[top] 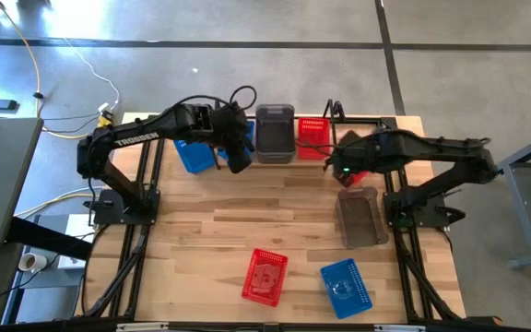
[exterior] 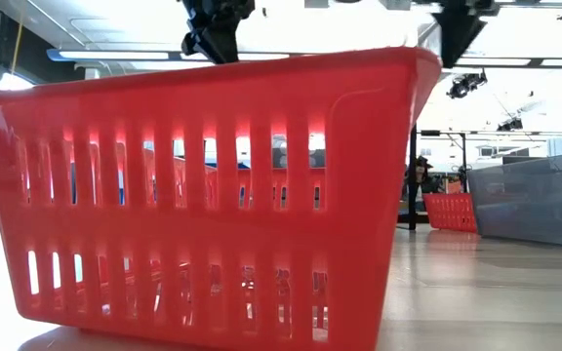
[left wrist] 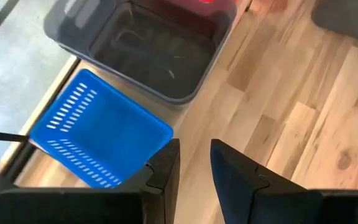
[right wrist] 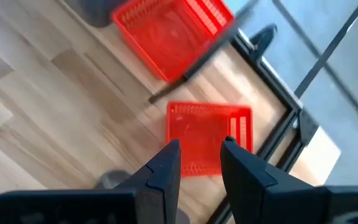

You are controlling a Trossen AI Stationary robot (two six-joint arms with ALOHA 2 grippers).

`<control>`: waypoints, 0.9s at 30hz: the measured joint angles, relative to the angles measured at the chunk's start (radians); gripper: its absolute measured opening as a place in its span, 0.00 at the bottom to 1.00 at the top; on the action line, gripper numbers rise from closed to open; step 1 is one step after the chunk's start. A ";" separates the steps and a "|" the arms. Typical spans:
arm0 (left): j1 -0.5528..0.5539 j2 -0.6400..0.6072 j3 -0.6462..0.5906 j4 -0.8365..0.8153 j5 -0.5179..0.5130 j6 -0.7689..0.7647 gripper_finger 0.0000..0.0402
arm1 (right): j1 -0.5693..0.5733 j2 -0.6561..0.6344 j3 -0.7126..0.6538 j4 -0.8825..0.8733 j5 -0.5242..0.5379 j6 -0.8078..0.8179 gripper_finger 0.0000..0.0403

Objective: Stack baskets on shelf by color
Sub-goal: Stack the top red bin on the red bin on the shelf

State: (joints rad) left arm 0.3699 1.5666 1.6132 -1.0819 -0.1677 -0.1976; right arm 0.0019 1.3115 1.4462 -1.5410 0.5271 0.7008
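Hovering above a red basket (right wrist: 209, 137) by the table's far right corner, the right gripper (right wrist: 199, 163) is seen parted and empty; a square descent onto the rim is advised. Little room is left by the black frame. The left gripper (left wrist: 194, 163), likewise parted, waits beside a blue basket (left wrist: 98, 134) near the shelf (top: 247, 161).

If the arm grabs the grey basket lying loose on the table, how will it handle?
The grey basket looks like thin, empty plastic, so probably light. On the smooth wooden table it would likely slide when nudged. Its low, wide shape should resist tipping.
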 joint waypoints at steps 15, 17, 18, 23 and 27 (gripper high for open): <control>-0.054 -0.020 -0.027 0.030 0.008 -0.062 0.20 | -0.181 -0.357 -0.379 0.308 -0.281 0.034 0.25; -0.055 -0.030 -0.027 0.029 0.007 -0.061 0.20 | -0.205 -0.364 -0.421 0.348 -0.319 0.033 0.25; -0.055 -0.038 -0.027 0.033 0.005 -0.056 0.20 | -0.215 -0.364 -0.439 0.363 -0.329 0.031 0.25; -0.049 -0.063 -0.027 0.031 0.000 -0.042 0.20 | -0.248 -0.361 -0.514 0.446 -0.339 0.001 0.26; -0.041 -0.078 -0.027 0.031 -0.008 -0.035 0.20 | -0.267 -0.361 -0.565 0.493 -0.346 -0.011 0.31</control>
State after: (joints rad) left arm 0.3284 1.4885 1.5864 -1.0512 -0.1755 -0.2321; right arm -0.2652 0.9504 0.8812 -1.0475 0.1810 0.6895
